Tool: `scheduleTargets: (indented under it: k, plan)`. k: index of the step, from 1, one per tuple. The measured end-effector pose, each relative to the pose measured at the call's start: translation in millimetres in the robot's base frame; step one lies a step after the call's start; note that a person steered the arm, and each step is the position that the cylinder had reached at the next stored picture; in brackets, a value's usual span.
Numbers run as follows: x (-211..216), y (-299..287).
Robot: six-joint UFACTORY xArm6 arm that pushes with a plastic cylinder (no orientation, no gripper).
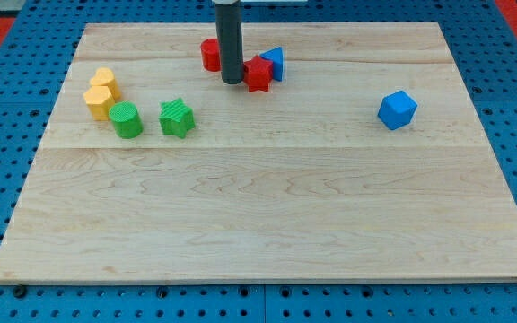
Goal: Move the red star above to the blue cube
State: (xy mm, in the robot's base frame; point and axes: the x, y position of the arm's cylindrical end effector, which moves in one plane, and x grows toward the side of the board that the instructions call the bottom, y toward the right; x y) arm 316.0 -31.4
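Pushing setup: my tip [232, 82] touches the red star's [258, 74] left, facing the distant blue cube [397, 109]; no claw fitted.

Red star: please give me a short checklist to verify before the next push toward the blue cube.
1. My tip beside the red star, on its left in the view: ok.
2. Tip touching the star: cannot tell.
3. Blue cube standing alone at the view's right: ok.
4. Star free of neighbours: not ok, a blue block sits right behind it.
5. Red block left of the rod, out of the path: ok.
6. Green and yellow blocks far away: ok.
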Motion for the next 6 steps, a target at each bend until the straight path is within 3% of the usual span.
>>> scheduleTargets:
  k: [2,4,6]
  plan:
    - [-9.3,-15.0]
    - [-11.6,76.0]
    - [24.5,183.9]
